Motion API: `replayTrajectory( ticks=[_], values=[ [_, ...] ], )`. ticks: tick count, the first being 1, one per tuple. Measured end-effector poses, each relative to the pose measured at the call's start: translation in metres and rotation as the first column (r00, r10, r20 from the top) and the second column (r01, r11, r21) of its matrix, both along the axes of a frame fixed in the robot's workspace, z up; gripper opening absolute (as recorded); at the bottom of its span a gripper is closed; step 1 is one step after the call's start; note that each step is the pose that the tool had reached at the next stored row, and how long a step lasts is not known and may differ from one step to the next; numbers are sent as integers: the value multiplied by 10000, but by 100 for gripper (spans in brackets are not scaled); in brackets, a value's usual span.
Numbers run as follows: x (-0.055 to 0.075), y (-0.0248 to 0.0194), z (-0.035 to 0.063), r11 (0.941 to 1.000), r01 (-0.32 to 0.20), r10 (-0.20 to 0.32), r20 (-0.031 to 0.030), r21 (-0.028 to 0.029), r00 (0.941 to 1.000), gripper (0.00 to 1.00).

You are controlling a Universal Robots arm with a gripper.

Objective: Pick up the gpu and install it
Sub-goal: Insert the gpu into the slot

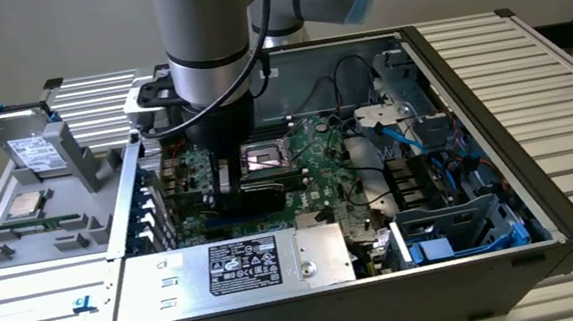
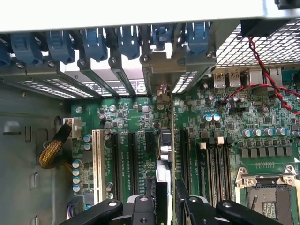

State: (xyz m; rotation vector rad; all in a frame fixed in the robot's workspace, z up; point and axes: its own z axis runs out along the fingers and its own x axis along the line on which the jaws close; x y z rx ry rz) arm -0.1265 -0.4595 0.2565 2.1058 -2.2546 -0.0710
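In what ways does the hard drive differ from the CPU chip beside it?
The hard drive stands on edge, leaning; the CPU chip lies flat. The hard drive is bigger and oblong, with a white label; the CPU chip is small and square. Both are silver and rest on the grey tray.

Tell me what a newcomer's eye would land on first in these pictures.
The grey robot arm reaching down into the open computer case dominates the middle of the exterior view. In the wrist view, the gripper clasps the gpu edge-on over the green motherboard, near the blue rear latches. On the exterior view's left, a grey tray carries a hard drive and a CPU chip.
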Motion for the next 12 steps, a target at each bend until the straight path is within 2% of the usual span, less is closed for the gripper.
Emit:
replayTrajectory(
  ticks=[12],
  values=[
    [3, 0, -1, 10000, -1, 1, 1, 5, 10000, 28]
  ],
)
